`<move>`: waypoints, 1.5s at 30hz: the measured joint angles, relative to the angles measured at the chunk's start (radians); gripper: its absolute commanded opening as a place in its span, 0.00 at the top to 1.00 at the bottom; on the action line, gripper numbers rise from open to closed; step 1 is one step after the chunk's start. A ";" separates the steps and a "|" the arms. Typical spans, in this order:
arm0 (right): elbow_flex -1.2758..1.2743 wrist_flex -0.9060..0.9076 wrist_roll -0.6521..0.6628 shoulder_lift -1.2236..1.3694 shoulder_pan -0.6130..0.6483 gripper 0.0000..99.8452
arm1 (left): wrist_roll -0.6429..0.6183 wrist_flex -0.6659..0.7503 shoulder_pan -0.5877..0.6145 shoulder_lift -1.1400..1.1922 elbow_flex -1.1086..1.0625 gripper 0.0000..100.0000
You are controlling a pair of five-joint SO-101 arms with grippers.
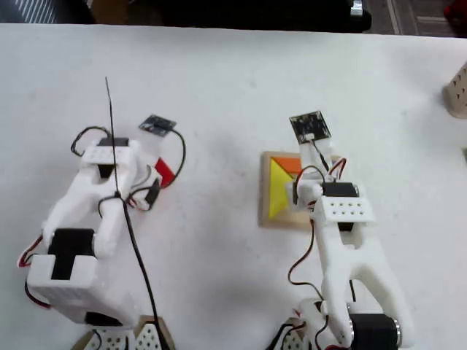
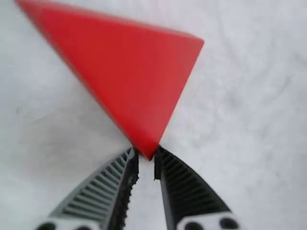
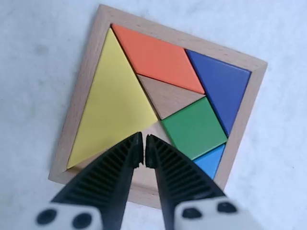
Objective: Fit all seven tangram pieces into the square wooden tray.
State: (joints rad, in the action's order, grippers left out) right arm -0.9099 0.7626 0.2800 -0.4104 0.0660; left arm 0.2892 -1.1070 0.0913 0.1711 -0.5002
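A red triangle (image 2: 129,76) lies on the white table, and my left gripper (image 2: 145,160) is shut on its nearest corner. From above, this red triangle (image 1: 165,174) pokes out beside the left arm (image 1: 102,189). The square wooden tray (image 3: 182,40) holds a yellow triangle (image 3: 112,105), an orange parallelogram (image 3: 158,57), a dark blue triangle (image 3: 223,86), a wood-coloured triangle (image 3: 168,96), a green square (image 3: 194,127) and a small light blue triangle (image 3: 211,163). My right gripper (image 3: 144,146) hangs shut over a bare patch of tray floor, holding nothing. The right arm (image 1: 343,211) covers part of the tray (image 1: 264,189).
Two small dark circuit boards (image 1: 157,124) (image 1: 310,126) with cables sit on the arms' wrists. A thin black wire (image 1: 120,182) crosses the left arm. A perforated pale block (image 1: 458,91) stands at the right table edge. White table stretches between the arms.
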 measured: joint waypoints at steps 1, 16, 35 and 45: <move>0.000 0.000 0.000 0.000 0.000 0.98 | -0.011 0.002 0.000 0.000 0.000 0.97; 0.000 0.000 0.000 0.000 0.000 0.98 | -0.110 0.066 0.002 0.002 0.000 0.98; 0.000 0.000 0.000 0.000 0.000 0.98 | -0.313 0.094 0.002 -0.238 -0.002 0.64; 0.000 0.000 0.000 0.000 0.000 0.98 | -0.379 0.061 0.002 0.080 0.265 0.68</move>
State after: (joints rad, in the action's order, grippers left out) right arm -0.9099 0.7626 0.2800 -0.4104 0.0660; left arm -0.0898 -1.0457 0.0928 0.2509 -0.2348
